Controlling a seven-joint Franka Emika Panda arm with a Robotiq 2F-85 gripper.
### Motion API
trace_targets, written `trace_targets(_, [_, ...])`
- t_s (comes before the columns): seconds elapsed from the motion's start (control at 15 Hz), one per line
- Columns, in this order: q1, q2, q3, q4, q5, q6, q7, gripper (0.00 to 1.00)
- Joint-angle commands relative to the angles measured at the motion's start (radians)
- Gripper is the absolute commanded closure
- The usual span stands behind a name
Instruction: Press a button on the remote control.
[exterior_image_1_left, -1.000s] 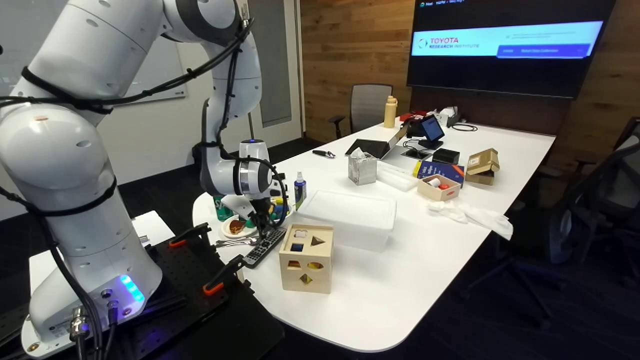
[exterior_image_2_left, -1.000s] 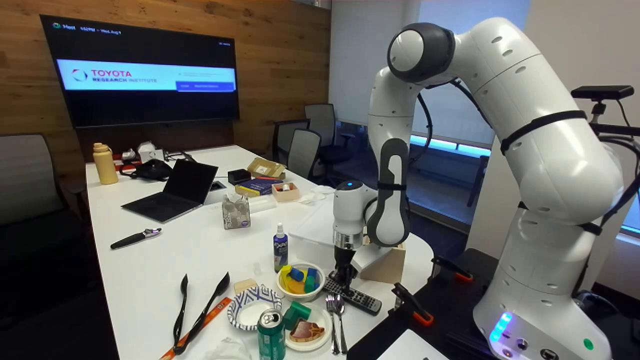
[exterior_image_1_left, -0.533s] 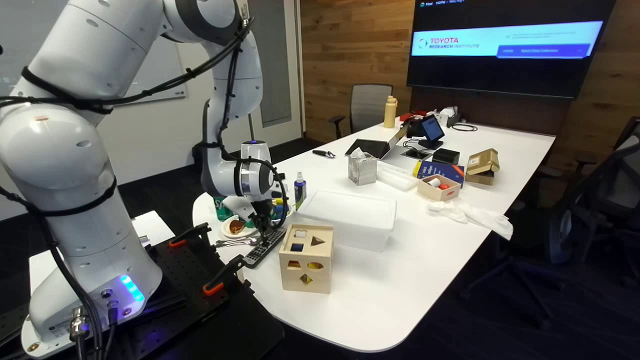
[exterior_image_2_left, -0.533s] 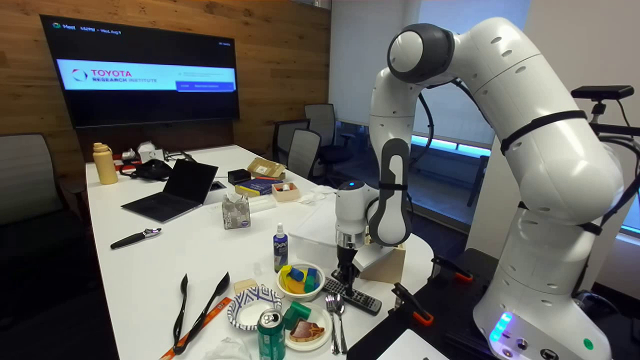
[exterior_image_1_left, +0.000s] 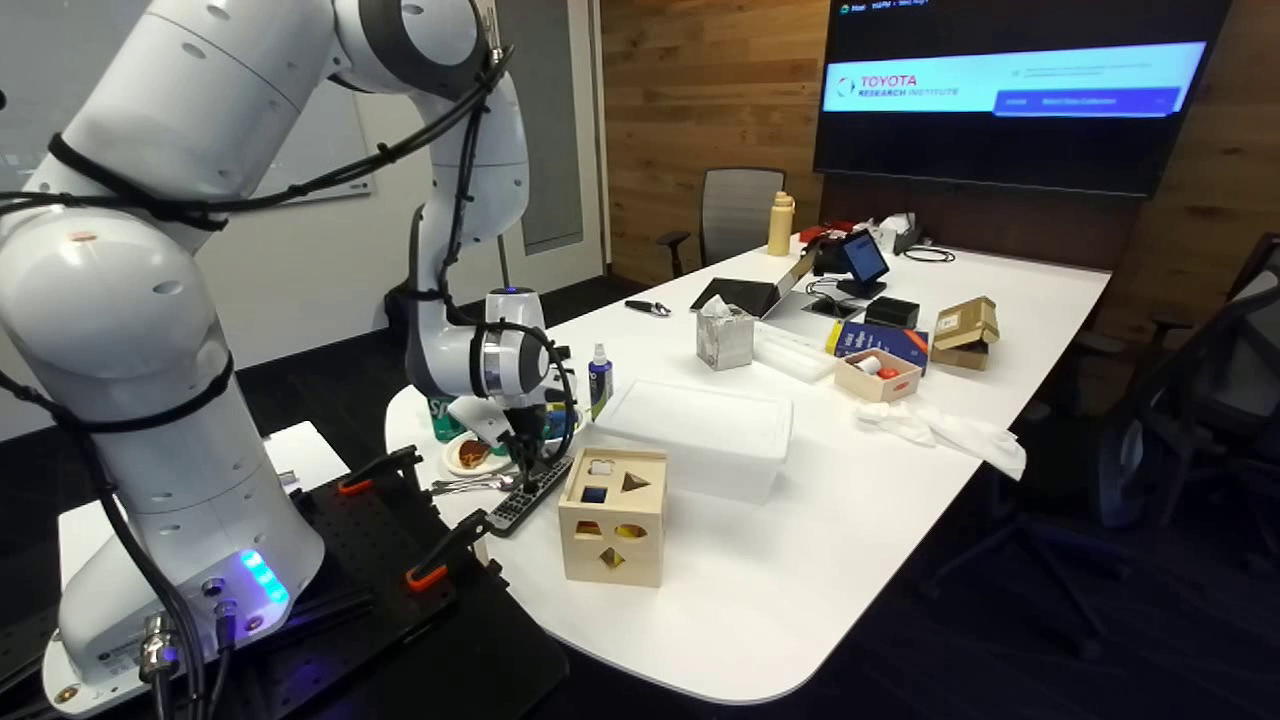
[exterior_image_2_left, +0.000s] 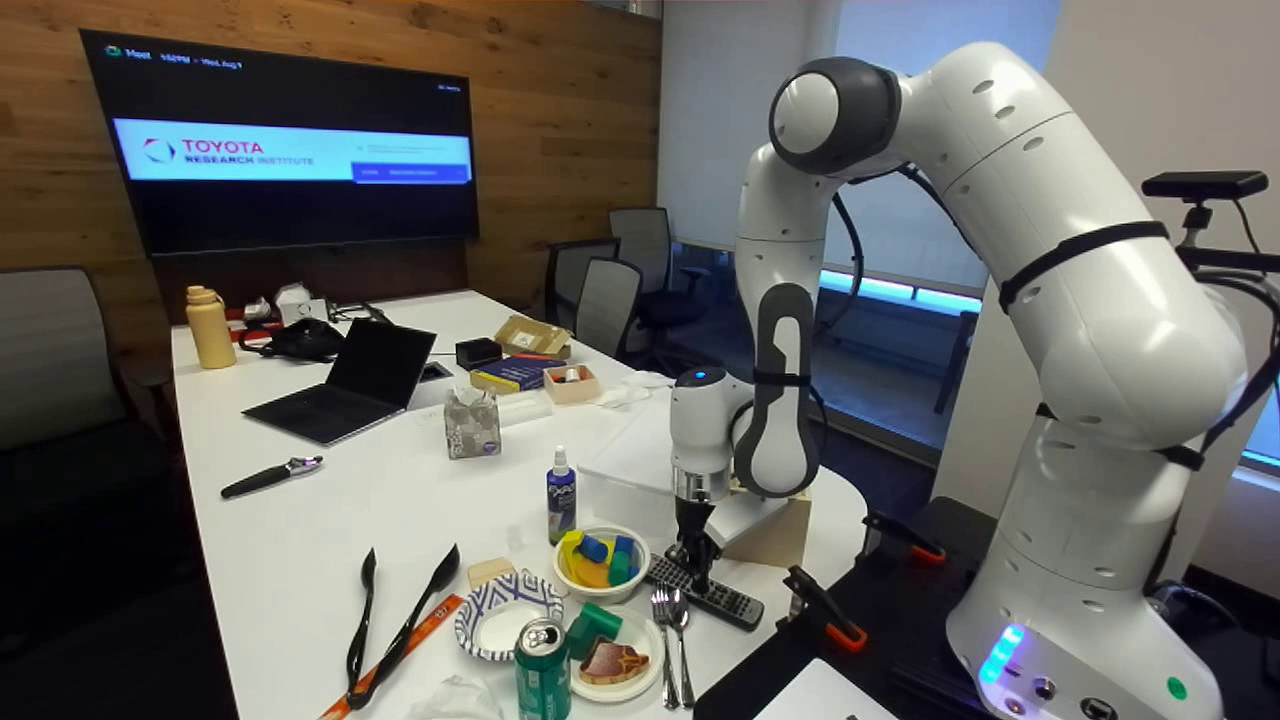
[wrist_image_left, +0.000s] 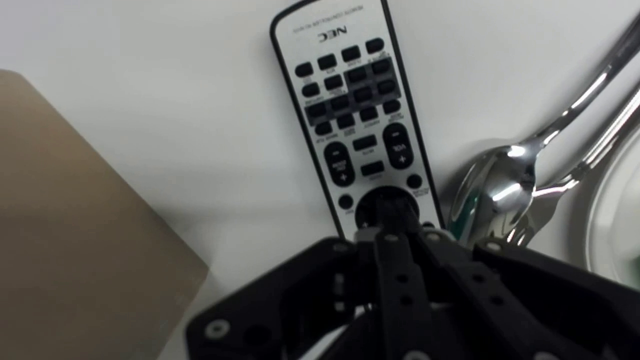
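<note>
The remote (wrist_image_left: 356, 134) near the spoon (wrist_image_left: 495, 192) looks light, hard, maybe slidey: press its middle, no grabbing. The gripper (wrist_image_left: 395, 215) is pinched together.

Office meeting room: wall screen (exterior_image_2_left: 285, 147), long table (exterior_image_2_left: 400, 500), chairs (exterior_image_2_left: 608, 308)

Robot arm (exterior_image_2_left: 785, 205) lower than a second ago — elbow (exterior_image_2_left: 850, 110) dipped forward, wrist (exterior_image_2_left: 700, 425) and fingers (exterior_image_2_left: 702, 572) sunk slightly

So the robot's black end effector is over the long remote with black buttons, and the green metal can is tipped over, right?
Not quite: the green metal can isn't tipped over; an exterior view shows it standing upright. The black end effector is indeed over the long remote with black buttons.
</note>
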Motion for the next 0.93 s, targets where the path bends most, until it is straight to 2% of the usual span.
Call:
trace_targets(0.0, [0.037, 0.004, -0.015, 0.015, 0.029, -0.041, 0.039, 1.0])
trace_targets(0.87, [0.032, 0.12, 0.043, 0.133, 0.101, -0.132, 0.009, 1.0])
